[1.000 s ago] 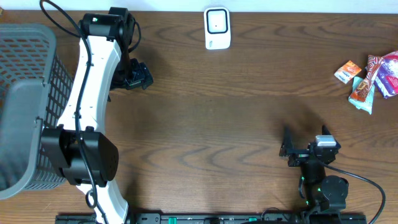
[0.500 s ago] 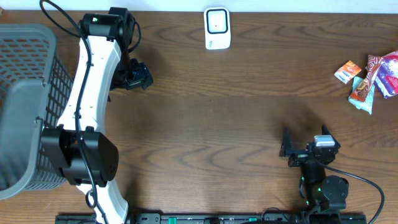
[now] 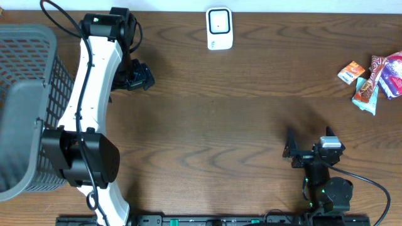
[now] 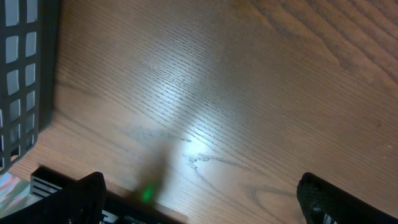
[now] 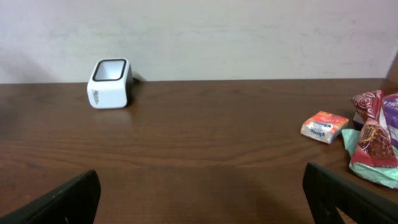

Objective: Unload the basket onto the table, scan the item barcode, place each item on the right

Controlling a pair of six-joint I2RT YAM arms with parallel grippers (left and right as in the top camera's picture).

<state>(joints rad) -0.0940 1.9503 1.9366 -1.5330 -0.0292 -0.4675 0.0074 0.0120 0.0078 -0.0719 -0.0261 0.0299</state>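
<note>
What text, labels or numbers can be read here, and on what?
No text can be read outright.
Print on the side of the white scanner: too blurred to read.
White label with blue lettering on the small orange packet: too small to read.
Print on the red-brown wrappers: blurred.
No text shows on the basket.

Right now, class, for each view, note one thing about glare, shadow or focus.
Overhead: even light; the basket rim nearest the camera is blurred. Left wrist: a bright glare patch on the table, with a green glint below it; the left fingers are dark. Right wrist: the scanner is sharp, the right fingers soft and dark.
</note>
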